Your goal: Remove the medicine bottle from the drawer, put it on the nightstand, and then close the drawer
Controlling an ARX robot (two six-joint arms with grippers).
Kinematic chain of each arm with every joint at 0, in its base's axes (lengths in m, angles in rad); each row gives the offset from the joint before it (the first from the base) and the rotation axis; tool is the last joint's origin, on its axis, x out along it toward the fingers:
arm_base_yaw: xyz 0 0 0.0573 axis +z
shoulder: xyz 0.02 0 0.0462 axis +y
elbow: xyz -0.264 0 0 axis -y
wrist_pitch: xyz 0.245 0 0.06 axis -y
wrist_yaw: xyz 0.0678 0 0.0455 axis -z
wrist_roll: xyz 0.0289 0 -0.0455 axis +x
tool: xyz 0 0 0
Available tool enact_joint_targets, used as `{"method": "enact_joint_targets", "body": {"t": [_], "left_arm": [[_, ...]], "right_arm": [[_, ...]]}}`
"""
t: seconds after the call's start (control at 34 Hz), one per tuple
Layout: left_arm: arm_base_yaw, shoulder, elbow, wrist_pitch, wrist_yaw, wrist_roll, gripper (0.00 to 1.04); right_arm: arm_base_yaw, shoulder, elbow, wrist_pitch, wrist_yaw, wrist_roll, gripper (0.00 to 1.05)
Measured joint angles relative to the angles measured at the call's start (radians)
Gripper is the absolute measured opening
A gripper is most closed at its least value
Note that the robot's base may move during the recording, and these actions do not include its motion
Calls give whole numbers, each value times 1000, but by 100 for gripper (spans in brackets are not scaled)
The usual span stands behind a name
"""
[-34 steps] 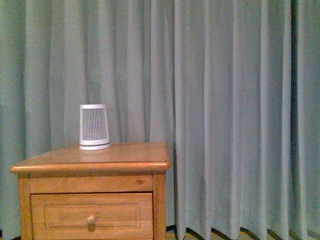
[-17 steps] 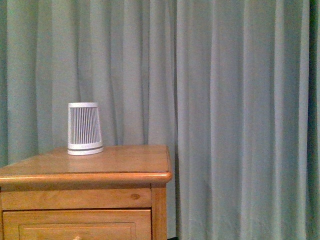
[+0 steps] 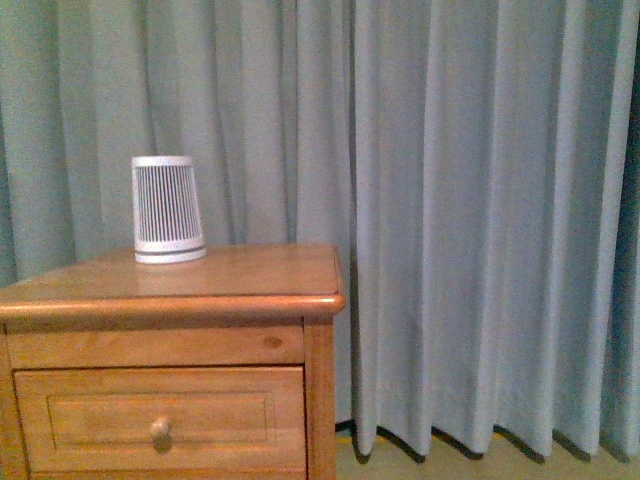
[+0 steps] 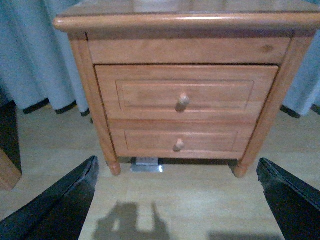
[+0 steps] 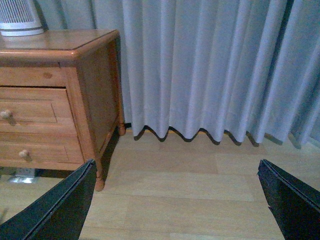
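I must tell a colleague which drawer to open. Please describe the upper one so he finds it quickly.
Find the orange-brown nightstand before the grey-blue curtain. Its front has two panelled drawers with round knobs. The drawer is the higher one, under the top, above the lower drawer.

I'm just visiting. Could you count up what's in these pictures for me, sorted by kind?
Nightstand: 1
Drawers: 2 (upper drawer, lower drawer), both shut
Knobs: 2 (upper knob, lower knob)
White ribbed canister: 1
Curtain: 1
Total: 7
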Motion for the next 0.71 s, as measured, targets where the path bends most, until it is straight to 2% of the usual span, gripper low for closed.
{"method": "enact_joint_targets", "body": {"t": [0.09, 0.15, 0.44, 0.71], "left_arm": [[-20, 241, 97, 167, -33, 4, 98], [-35, 367, 161, 221, -50, 4, 98], [-122, 830, 543, 260, -126, -10, 98], [-151, 1085, 779, 265, -152, -45, 98]], "right_arm": [[0, 0, 0, 0, 0, 0, 98], [0, 0, 0, 0, 0, 0, 98], [0, 0, 0, 0, 0, 0, 98], [0, 0, 0, 0, 0, 0, 98]]}}
